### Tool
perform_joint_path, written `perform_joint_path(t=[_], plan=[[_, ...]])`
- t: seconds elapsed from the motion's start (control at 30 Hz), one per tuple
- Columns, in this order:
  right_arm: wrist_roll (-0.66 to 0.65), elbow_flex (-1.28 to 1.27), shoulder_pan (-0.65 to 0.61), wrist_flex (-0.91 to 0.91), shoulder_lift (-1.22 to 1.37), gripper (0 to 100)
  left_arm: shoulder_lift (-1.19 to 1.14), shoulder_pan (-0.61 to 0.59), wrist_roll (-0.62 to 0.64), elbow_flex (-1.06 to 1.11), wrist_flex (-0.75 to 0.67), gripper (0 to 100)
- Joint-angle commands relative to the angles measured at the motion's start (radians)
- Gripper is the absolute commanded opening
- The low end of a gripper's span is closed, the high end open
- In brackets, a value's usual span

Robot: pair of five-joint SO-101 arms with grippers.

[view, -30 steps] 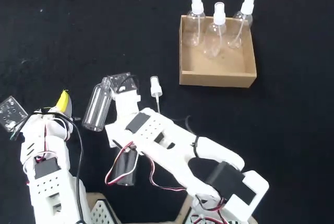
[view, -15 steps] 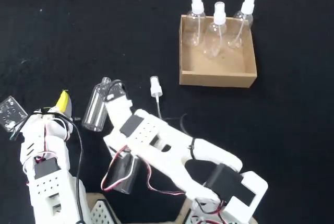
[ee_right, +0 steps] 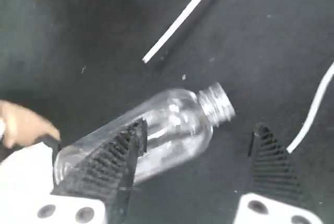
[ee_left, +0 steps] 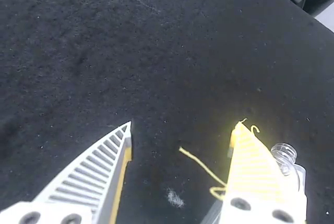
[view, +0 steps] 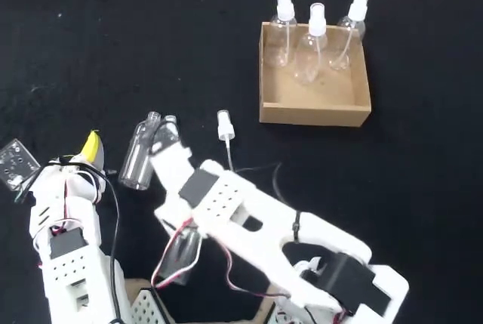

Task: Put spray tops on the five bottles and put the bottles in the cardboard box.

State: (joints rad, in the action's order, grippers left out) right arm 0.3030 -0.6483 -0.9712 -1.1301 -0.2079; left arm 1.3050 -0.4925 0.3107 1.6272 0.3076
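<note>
A clear capless bottle (view: 140, 155) lies on the black table. My right gripper (view: 162, 137) hangs open just over it. In the right wrist view the bottle (ee_right: 162, 132) lies between the black fingers (ee_right: 117, 153), its threaded neck toward the gap, and my right gripper (ee_right: 201, 126) is not closed on it. A loose spray top (view: 225, 126) with its tube lies to the right. My left gripper (ee_left: 183, 126) is open near the table's front left, and the bottle's neck (ee_left: 286, 155) peeks past one finger. The cardboard box (view: 313, 109) holds three capped bottles (view: 313, 44).
What looks like another clear bottle (view: 179, 252) lies under the right arm near the front edge. A white tube (ee_right: 182, 15) lies close to the gripped-at bottle. The left arm's yellow fingertip (view: 92, 145) is a short way left of the bottle.
The right gripper has turned and risen a little over the lying bottle. The left arm, spray top and box stay where they were.
</note>
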Motion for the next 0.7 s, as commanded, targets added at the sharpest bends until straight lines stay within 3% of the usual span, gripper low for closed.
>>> perform_joint_path(t=[0.0, 0.3, 0.5, 0.67], plan=[[0.008, -0.007, -0.044, 0.017, -0.044, 29.5, 0.014, -0.013, 0.000, -0.058, -0.021, 29], [0.055, 0.019, -0.025, -0.009, -0.136, 29.4, 0.014, -0.013, 0.000, -0.058, -0.021, 29], [-0.186, -0.041, -0.121, -0.132, -0.367, 29.4, 0.014, -0.071, 0.008, -0.074, -0.023, 29], [-0.204, -0.171, -0.196, -0.081, -0.478, 29.4, 0.014, -0.188, 0.094, -0.101, -0.023, 29]])
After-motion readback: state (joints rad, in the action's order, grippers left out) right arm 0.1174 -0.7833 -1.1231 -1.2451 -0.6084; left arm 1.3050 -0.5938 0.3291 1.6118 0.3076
